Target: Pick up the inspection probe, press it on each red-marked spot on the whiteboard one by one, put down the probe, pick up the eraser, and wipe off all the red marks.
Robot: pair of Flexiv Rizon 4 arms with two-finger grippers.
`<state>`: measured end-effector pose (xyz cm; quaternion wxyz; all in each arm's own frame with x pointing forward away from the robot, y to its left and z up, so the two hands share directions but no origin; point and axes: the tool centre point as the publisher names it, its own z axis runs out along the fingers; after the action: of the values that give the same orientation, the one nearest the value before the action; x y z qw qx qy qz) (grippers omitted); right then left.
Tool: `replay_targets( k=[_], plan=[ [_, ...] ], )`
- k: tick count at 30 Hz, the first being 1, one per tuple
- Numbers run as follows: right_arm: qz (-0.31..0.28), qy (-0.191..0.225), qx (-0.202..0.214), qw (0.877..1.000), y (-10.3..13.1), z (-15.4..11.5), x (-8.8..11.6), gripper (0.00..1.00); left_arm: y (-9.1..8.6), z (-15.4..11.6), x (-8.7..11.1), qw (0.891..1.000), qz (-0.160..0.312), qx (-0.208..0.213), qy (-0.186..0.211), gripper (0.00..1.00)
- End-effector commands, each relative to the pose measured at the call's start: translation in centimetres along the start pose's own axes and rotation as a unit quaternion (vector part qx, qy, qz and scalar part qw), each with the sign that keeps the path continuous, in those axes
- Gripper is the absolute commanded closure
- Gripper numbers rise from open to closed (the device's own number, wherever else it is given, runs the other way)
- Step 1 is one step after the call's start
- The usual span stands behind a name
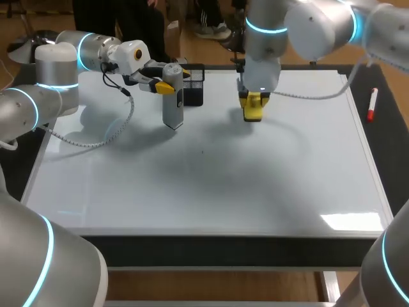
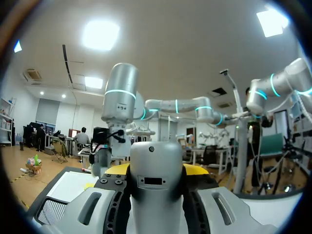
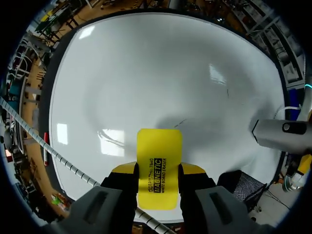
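The whiteboard [image 1: 211,185] was laid flat over most of the table [image 1: 390,147]. The left arm was brought in from the left, and its gripper [image 1: 171,82] was held over the far left part of the board. The grey inspection probe [image 1: 172,105] was clamped between its yellow-tipped fingers [image 2: 118,169] from both sides, so the claw was closed on the probe. The probe was kept upright with its pointed end turned down at the board. Whether the point was pressed on the surface could not be told.

Just behind the probe, at the far edge of the board, a black mesh basket [image 1: 194,89] was placed.

The right arm was brought in from the far right, and its gripper [image 3: 158,169] was pointed down over the far middle of the board, to the right of the probe and apart from it. The yellow eraser [image 3: 159,146] was gripped between the two fingers, held from both sides, with its free end extended past the fingertips. The eraser was held clear of the board. A thin faint stroke [image 3: 179,122] was seen on the board just ahead of the eraser.

A red marker [image 1: 372,105] was laid on the dark table just beyond the right edge of the whiteboard.
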<state>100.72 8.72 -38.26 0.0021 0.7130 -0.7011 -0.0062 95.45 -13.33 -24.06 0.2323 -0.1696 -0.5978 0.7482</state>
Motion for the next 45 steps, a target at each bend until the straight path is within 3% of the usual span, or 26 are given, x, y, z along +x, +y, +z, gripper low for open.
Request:
replay_targets(
  k=[1,20,42,43,44,45],
  plan=[
    [-0.002,0.004,-0.032,0.999,-2.9,0.9,-0.7,1.00,-0.2,0.0,0.0,1.000,0.000,-0.001,0.001,1.00],
    [0.001,-0.006,-0.045,0.999,-6.9,2.5,-1.6,1.00,-0.2,0.0,0.0,1.000,0.000,-0.001,0.001,1.00],
    [0.014,0.002,-0.048,0.999,-7.3,3.9,-1.2,1.00,-0.2,0.0,0.0,1.000,0.000,-0.001,0.001,1.00],
    [0.014,0.003,-0.048,0.999,-7.3,3.9,-1.2,0.93,-0.2,0.0,0.0,1.000,0.000,-0.001,0.001,1.00],
    [0.015,0.003,-0.049,0.999,-7.3,4.0,-1.1,0.70,-0.2,0.0,0.0,1.000,0.000,-0.001,0.001,1.00],
    [0.015,0.002,-0.047,0.999,-7.2,3.9,-1.0,0.53,-0.2,0.0,0.0,1.000,0.000,-0.001,0.001,1.00]
  ],
)
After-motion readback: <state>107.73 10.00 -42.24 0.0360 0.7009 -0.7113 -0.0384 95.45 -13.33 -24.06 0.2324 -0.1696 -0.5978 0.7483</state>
